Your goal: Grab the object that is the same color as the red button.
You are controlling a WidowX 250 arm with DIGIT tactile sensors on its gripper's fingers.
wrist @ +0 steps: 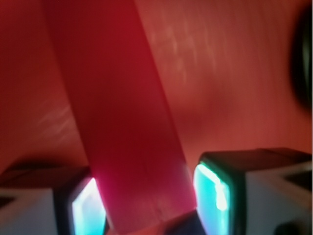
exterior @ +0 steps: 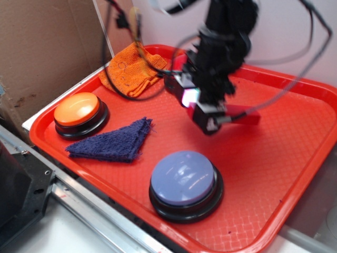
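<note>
The object, a long flat red block point(exterior: 247, 117), lies across the middle of the red tray point(exterior: 274, 174), with one end sticking out to the right of my gripper point(exterior: 202, 110). In the wrist view the block point(wrist: 122, 112) runs up from between the two glowing pads point(wrist: 212, 191). Both pads press against its sides. My gripper point(wrist: 146, 196) is shut on the block's near end. Whether the block is off the tray I cannot tell. The red button is hidden behind the arm in the exterior view.
An orange button point(exterior: 79, 112) stands at the tray's left and a lavender-blue button point(exterior: 184, 182) at its front. A folded dark-blue cloth point(exterior: 113, 142) lies between them, and an orange cloth point(exterior: 134, 68) at the back. A dark round edge point(wrist: 305, 58) shows in the wrist view.
</note>
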